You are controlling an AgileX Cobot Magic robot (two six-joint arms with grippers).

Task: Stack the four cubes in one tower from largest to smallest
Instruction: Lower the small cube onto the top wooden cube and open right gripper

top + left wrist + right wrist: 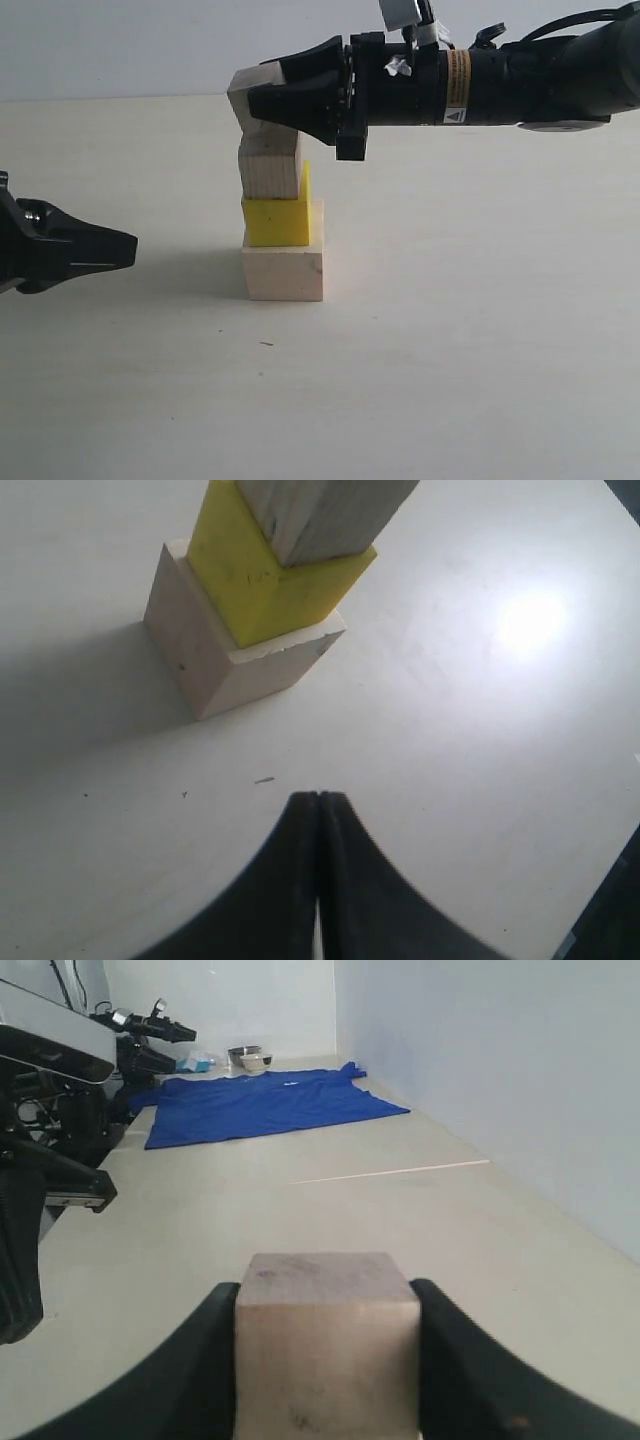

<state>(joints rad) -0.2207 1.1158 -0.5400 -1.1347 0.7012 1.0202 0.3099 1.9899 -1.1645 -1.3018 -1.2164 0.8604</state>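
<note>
The tower stands mid-table in the exterior view: the pale whitish largest cube (283,273) at the bottom, the yellow cube (277,218) on it, a tan wooden cube (270,165) on top. My right gripper (262,92) is shut on the smallest tan cube (247,97), held tilted just above the third cube and touching or nearly touching it. The right wrist view shows that cube (326,1340) clamped between both fingers. My left gripper (125,248) hovers to the left of the tower, shut and holding nothing; its wrist view shows the stack's pale (225,660) and yellow (262,575) cubes.
The table is a plain cream surface (450,360). In the right wrist view a blue cloth (255,1102), bowls (250,1057) and other equipment (60,1100) lie far behind.
</note>
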